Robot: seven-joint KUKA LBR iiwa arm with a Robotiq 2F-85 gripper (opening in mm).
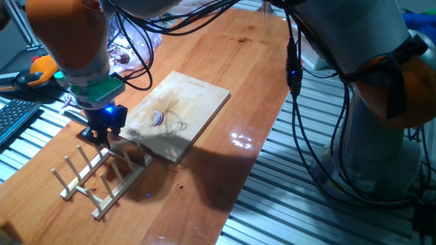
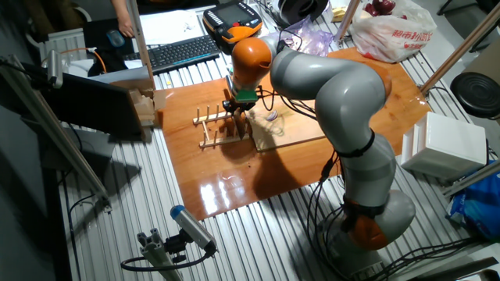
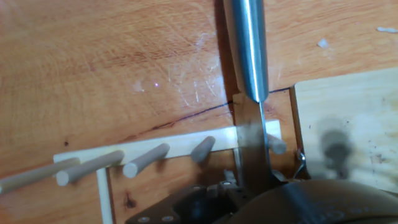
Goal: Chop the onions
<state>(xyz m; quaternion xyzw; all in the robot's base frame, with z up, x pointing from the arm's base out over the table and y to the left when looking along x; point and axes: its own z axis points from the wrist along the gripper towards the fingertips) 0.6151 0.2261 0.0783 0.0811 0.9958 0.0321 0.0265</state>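
A tiny purple-and-white onion sliver lies on the pale wooden board, near its middle; it also shows in the other fixed view. My gripper hangs low at the board's left end, over the wooden peg rack. In the hand view the gripper is closing on a steel knife. The knife's handle points away across the table, beyond the rack's rail. The board's edge is at the right there. The fingers themselves are hidden.
A clear plastic bag with purple scraps lies at the table's far left. A keyboard, an orange teach pendant and a white shopping bag stand beyond the table. Black cables hang from the arm.
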